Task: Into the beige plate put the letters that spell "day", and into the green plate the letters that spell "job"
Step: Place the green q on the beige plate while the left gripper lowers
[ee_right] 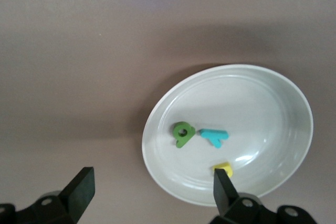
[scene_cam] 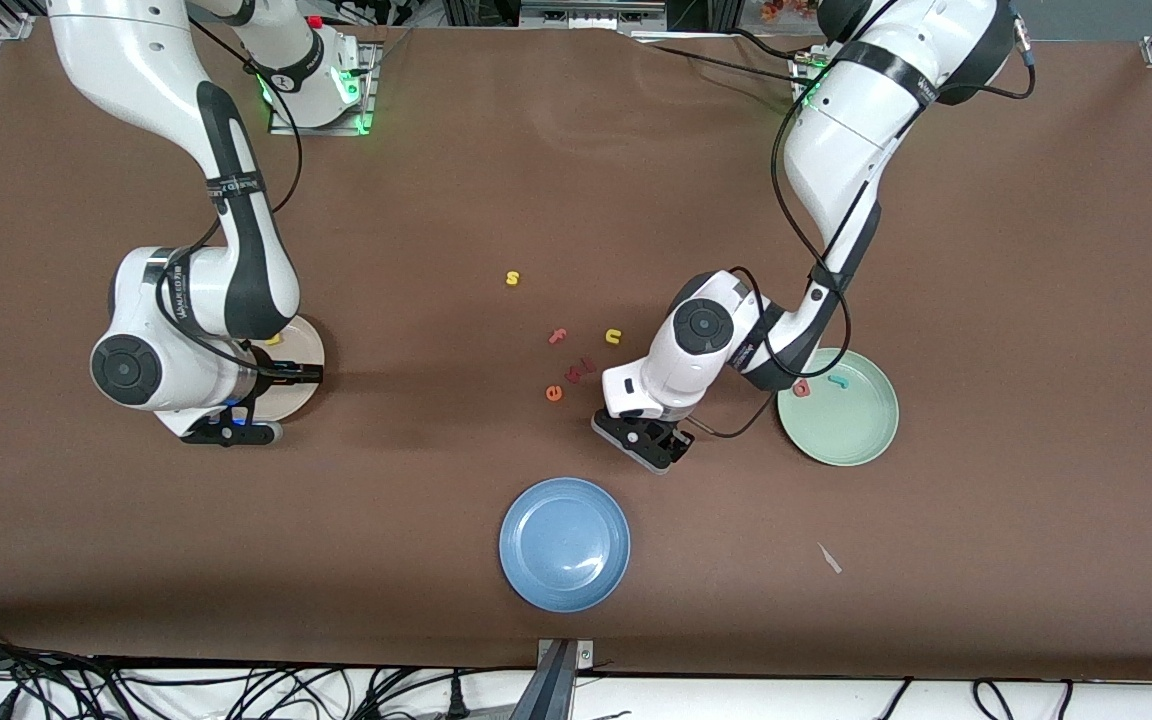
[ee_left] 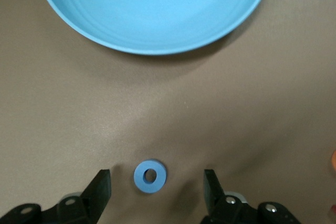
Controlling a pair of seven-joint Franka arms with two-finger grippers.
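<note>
A: Report the left gripper (ee_left: 156, 190).

B: It is low over the worktop (scene_cam: 1036, 300), between the blue plate (scene_cam: 565, 543) and the green plate (scene_cam: 839, 407). Its jaws stand wide and hold nothing. The blue "o" (ee_left: 150, 176) lies flat on the worktop between the two fingers (ee_left: 100, 190), touching neither.

A: Contents of the green plate?

B: The teal "j" (scene_cam: 839, 381) lies in it, and the salmon-red "b" (scene_cam: 802, 387) lies at its rim nearest the left arm, partly covered by that arm in the front view.

A: Report the right gripper (ee_right: 152, 190).

B: It is above the beige plate (ee_right: 283, 93), at the right arm's end of the worktop. Its jaws are wide apart and empty.

A: Contents of the beige plate?

B: Three letters: the olive-green "a" (ee_right: 182, 134), the teal "y" (ee_right: 214, 136) just beside it, and the yellow "d" (ee_right: 224, 168), partly hidden by one finger in the right wrist view.

A: Loose letters on the worktop?

B: A yellow "s" (scene_cam: 512, 278), a pink "f" (scene_cam: 558, 336), a yellow "u" (scene_cam: 614, 337) and an orange "e" (scene_cam: 554, 393), grouped near the worktop's middle, farther from the front camera than the blue plate.
</note>
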